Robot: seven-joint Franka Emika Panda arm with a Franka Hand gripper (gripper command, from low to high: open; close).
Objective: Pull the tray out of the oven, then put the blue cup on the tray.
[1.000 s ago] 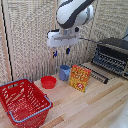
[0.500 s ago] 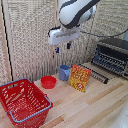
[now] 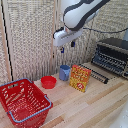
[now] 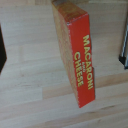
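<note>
The blue cup (image 3: 64,73) stands upright on the wooden table, beside the macaroni and cheese box (image 3: 80,78). My gripper (image 3: 67,46) hangs well above the cup, open, with nothing between its fingers. The black and silver oven (image 3: 113,55) sits at the exterior view's right. The tray (image 3: 98,74), a dark wire rack, sticks out low in front of the oven toward the box. The wrist view shows the box (image 4: 75,50) from above on the wood; the cup is not in it, but one of my fingers shows dark at its left edge.
A red bowl (image 3: 48,82) sits on the exterior view's left of the cup. A red wire basket (image 3: 22,102) stands at the front left. A slatted wall closes the back. A dark edge (image 4: 123,50) shows beside the box in the wrist view.
The arm has drifted slightly toward the exterior view's right above the cup. Cup, box, bowl, basket and tray have not moved.
</note>
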